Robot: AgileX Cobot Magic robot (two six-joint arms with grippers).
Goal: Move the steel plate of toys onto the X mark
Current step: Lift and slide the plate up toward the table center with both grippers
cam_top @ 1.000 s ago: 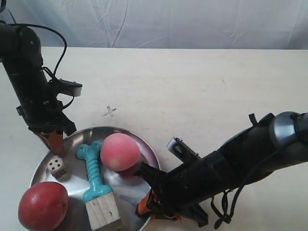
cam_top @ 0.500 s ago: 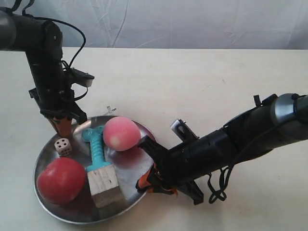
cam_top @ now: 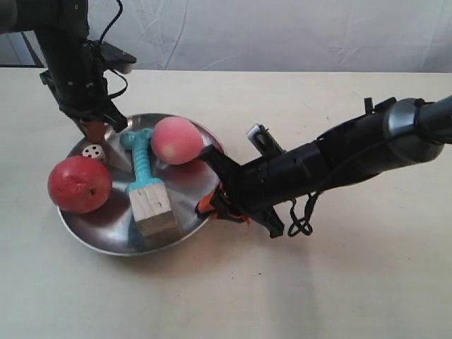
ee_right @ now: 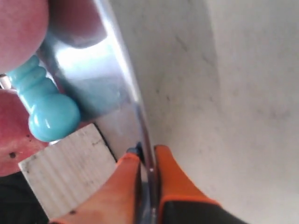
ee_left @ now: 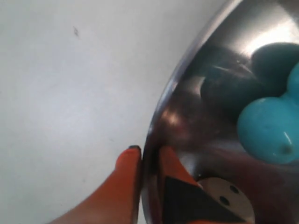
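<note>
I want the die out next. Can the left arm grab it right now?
Probably not yet: the left gripper is shut on the rim of the steel plate. The die lies uncovered right beside it, once it lets go.

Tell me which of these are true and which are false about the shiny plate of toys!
1. The left gripper and the right gripper both pinch the steel plate by its rim. True.
2. The wooden cube is held in a gripper. False: it lies in the plate.
3. The die sits in the plate close to the left gripper. True.
4. The bone toy is yellow. False: it is teal.
</note>
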